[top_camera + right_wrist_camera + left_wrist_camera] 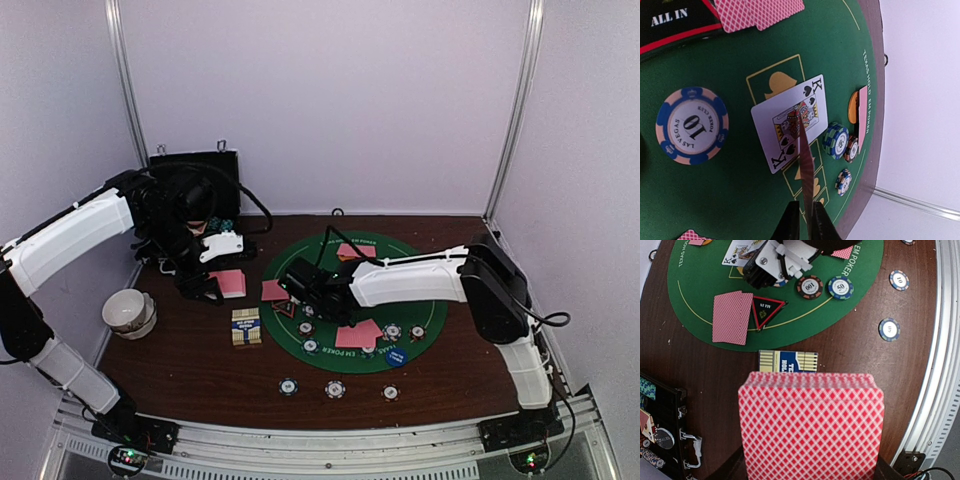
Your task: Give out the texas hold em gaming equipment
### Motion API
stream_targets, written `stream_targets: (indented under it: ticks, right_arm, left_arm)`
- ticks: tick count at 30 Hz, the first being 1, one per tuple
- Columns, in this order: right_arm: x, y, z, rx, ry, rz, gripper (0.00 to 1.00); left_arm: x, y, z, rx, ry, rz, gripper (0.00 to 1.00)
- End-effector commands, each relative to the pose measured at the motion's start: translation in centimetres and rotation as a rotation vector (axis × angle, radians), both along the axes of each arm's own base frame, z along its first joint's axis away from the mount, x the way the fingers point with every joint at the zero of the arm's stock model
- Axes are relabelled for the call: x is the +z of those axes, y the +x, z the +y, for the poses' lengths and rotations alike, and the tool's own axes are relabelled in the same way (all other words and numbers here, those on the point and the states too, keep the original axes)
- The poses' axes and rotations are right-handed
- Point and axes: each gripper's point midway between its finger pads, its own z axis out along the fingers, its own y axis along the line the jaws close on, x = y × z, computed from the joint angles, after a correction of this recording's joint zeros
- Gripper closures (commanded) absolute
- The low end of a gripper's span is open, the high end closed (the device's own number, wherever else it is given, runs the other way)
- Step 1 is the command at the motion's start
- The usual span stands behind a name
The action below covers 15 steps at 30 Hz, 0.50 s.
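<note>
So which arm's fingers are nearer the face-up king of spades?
Right. The right fingers pinch a card just over the king; the left fingers hold the deck off the green mat.

A round green poker mat (420,300) lies on a dark wooden table (180,365). The right arm stretches leftward across the mat, and the right gripper (290,283) is a little left of the mat's middle, just beside a pink-backed card (273,292). More pink-backed cards lie at the mat's far side (352,251) and near side (358,335). Striped chips (392,331) and a blue disc (397,357) sit on the mat's near part, and three further chips (334,389) form a row on the bare wood in front. The left gripper (212,287) hangs left of the mat with a pink-backed deck (230,283) at its tip. A card box (246,326) lies nearer, a white bowl (128,310) at the left edge, and a black case (195,175) at the back.
</note>
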Motion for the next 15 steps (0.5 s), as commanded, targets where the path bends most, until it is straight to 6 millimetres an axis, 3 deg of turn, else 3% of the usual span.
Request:
stream_targets:
  ticks: [1,3,5,10,15]
  right_arm:
    - [-1.3,0.1,-0.4,0.003,-0.049,-0.011,0.80]
    - [-1.2,0.1,-0.5,0.001,-0.045,-0.012,0.58]
    - [-0.8,0.2,-0.7,-0.009,-0.036,-0.013,0.46]
    - [0.2,1.0,-2.2,-0.061,-0.019,-0.029,0.41]
    - [-0.3,1.7,-3.9,-0.100,-0.030,-0.011,0.34]
  left_arm:
    - [1.3,0.3,-0.1,0.010,-0.031,-0.037,1.00]
    - [1.4,0.3,-0.1,0.010,-0.031,-0.037,1.00]
    - [1.4,0.3,-0.1,0.009,-0.033,-0.036,1.00]
    - [1.4,0.2,-0.1,0.008,-0.035,-0.033,1.00]
    - [1.4,0.1,-0.2,0.008,-0.038,-0.030,1.00]
